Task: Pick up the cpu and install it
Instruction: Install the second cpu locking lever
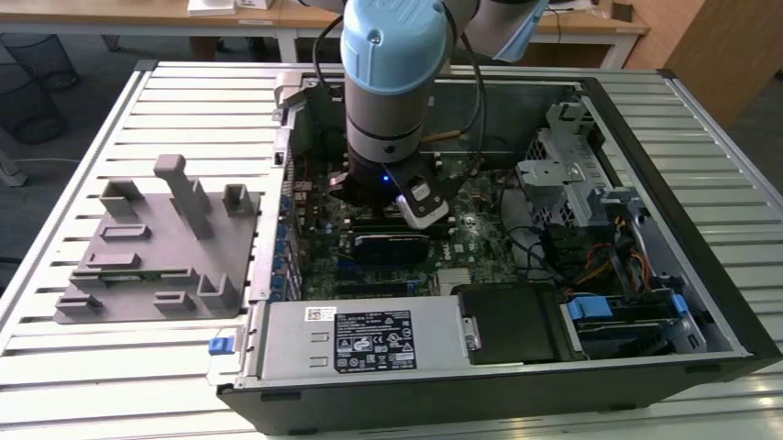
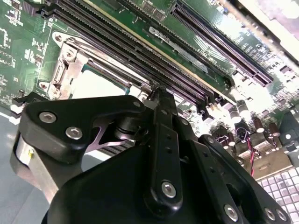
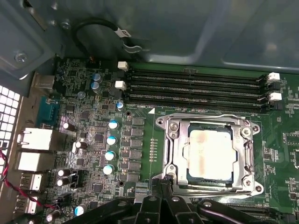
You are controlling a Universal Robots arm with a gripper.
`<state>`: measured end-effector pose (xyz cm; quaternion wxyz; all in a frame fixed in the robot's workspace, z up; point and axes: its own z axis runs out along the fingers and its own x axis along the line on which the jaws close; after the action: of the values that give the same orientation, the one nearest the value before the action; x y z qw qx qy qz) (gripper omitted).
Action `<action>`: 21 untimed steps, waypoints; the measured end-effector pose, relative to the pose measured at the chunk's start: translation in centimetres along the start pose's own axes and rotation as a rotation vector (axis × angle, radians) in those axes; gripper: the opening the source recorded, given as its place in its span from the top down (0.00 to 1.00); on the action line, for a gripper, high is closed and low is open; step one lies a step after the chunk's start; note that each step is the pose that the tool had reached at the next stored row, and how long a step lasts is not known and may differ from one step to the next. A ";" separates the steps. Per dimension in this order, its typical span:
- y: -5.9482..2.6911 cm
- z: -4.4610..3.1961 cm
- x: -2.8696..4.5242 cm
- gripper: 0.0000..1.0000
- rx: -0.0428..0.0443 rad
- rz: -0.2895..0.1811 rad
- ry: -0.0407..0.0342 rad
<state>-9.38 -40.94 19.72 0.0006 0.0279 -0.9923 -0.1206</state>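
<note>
We saw the tool [image 3: 161, 183] clenched on nothing, its tips just beside the socket [image 3: 209, 156] on the motherboard [image 3: 98, 140]. The cpu [image 3: 210, 154] lay seated in the socket, inside the computer case [image 1: 716, 302] on the bench [image 1: 73, 367].

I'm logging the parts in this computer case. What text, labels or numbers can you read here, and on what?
Nothing can be read as text.
Power supply: a black label and a white sticker, print too small to read.
Cable tag: blurred.
Motherboard: white markings, too small to read.
Cpu in its socket: pale top washed out, nothing legible.
</note>
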 end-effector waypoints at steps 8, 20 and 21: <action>-0.60 -0.17 0.03 0.89 0.0002 0.000 0.0001; -1.05 -0.06 0.14 0.89 -0.0205 -0.001 -0.0009; -1.07 0.04 0.17 0.89 -0.0263 -0.001 -0.0012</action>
<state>-9.49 -41.98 19.43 0.0003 0.0282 -0.9906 -0.1336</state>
